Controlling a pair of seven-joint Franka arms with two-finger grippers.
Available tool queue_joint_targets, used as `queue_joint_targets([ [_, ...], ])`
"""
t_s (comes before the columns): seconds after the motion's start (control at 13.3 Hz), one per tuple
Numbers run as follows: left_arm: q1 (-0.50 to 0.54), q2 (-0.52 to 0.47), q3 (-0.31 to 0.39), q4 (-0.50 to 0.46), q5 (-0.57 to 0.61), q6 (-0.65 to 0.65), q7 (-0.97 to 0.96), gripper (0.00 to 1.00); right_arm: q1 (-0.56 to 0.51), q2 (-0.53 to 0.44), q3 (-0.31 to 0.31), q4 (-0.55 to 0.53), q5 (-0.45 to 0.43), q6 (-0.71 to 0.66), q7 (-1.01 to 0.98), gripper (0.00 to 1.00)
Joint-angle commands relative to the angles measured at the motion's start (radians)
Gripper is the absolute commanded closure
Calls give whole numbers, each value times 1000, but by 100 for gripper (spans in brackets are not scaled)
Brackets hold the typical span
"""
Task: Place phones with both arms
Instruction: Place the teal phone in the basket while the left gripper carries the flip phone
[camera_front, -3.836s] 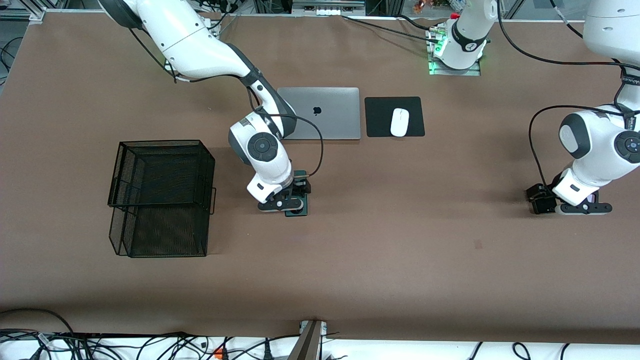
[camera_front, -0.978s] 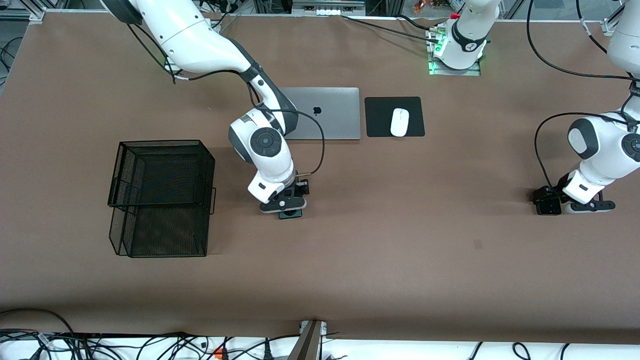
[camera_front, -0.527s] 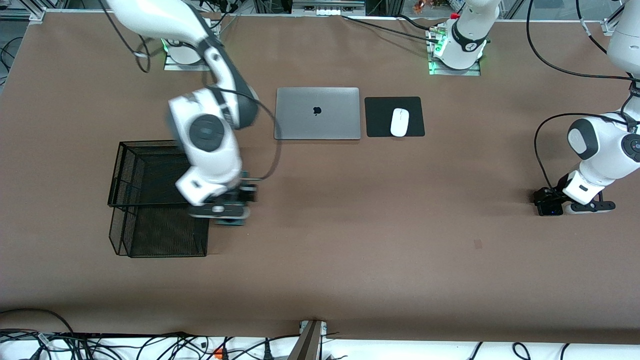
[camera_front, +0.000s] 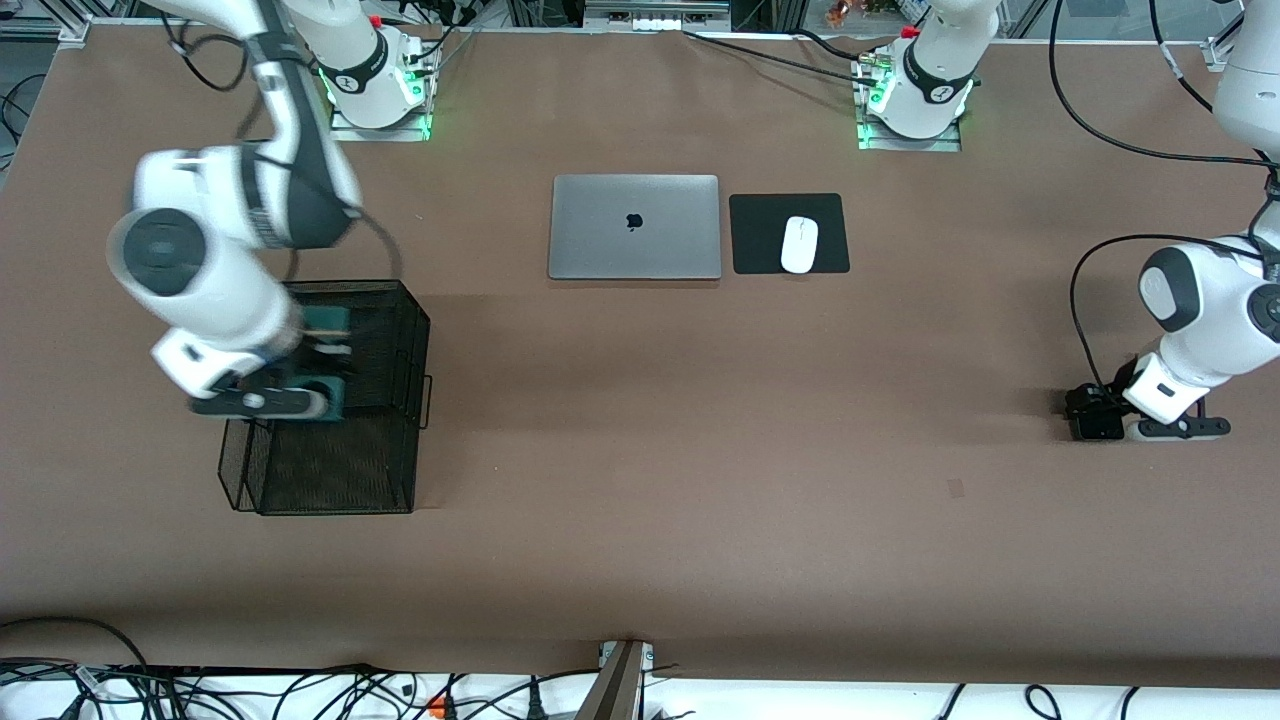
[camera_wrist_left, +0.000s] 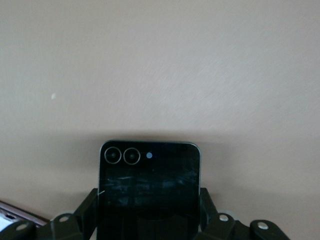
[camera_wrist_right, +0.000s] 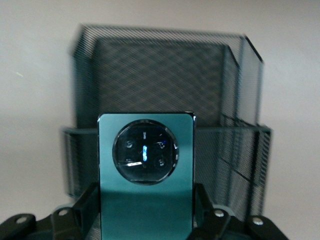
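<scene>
While raised over the black mesh basket (camera_front: 330, 400) near the table edge at the right arm's end, right arm (camera_front: 215, 260) noted carrying the dark-green phone (camera_wrist_right: 145, 175). Right gripper (camera_front: 290, 400) clamped on that phone's long sides, round camera ring showing in the right wrist view, mesh walls of the basket (camera_wrist_right: 165, 90) under it. Silver laptop (camera_front: 635, 227) lying closed toward the table edge where the bases stand, roughly midway along it; black mouse pad (camera_front: 789, 233) just beside it toward the left arm's end, white mouse (camera_front: 799, 244) on the pad. Left arm (camera_front: 1205, 320) reaching down near the table edge at its own end. Left gripper (camera_front: 1110, 420) low at the tabletop, fingers (camera_wrist_left: 89, 205) closed against both sides of the squarish black phone (camera_wrist_left: 149, 177). Corner of a pale phone (camera_wrist_left: 17, 214) just visible beside it in the left wrist view.
</scene>
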Motion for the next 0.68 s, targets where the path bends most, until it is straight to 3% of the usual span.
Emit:
queue_joint_targets([
  [0.0,-69,-29,-2,64,32,-100,-84,100,11,-156,-43,-241,18,119,-63,100],
  [0.15,-138,-43,-2,70,24,-128,-164,100,11,-181,-74,-354,18,243,-104,100],
  [0.3,-224,-56,-7,80,16,-178,-297,100,11,-178,-94,-399,18,314,-139,100],
  [0.6,-318,-65,-128,114,18,-310,-550,100,11,-146,-117,-408,18,359,-170,100],
])
